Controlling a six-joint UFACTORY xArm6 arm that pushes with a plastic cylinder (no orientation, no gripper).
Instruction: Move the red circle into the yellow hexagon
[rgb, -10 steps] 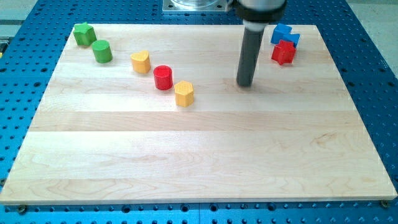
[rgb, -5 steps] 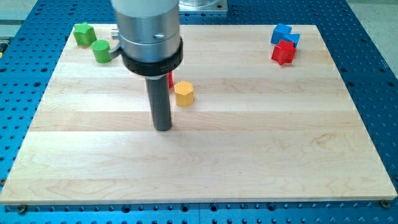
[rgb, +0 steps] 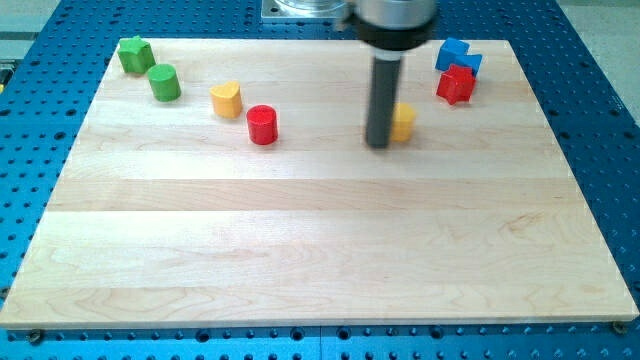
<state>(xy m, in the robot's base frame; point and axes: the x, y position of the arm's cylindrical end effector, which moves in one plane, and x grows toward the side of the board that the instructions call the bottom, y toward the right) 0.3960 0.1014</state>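
The red circle (rgb: 262, 125) stands left of the board's middle, near the view's top. The yellow hexagon (rgb: 403, 122) now lies right of centre, partly hidden behind my rod. My tip (rgb: 378, 143) rests on the board touching the hexagon's left side, far to the right of the red circle. A wide gap separates the circle from the hexagon.
A yellow heart-like block (rgb: 226, 99) sits just up-left of the red circle. Two green blocks (rgb: 135, 54) (rgb: 164, 82) lie at the top left. A blue block (rgb: 457, 54) and a red star-like block (rgb: 456, 84) lie at the top right.
The yellow hexagon has been pushed from beside the red circle far to the right and slightly up. My tip swept right with it. The red circle has not moved.
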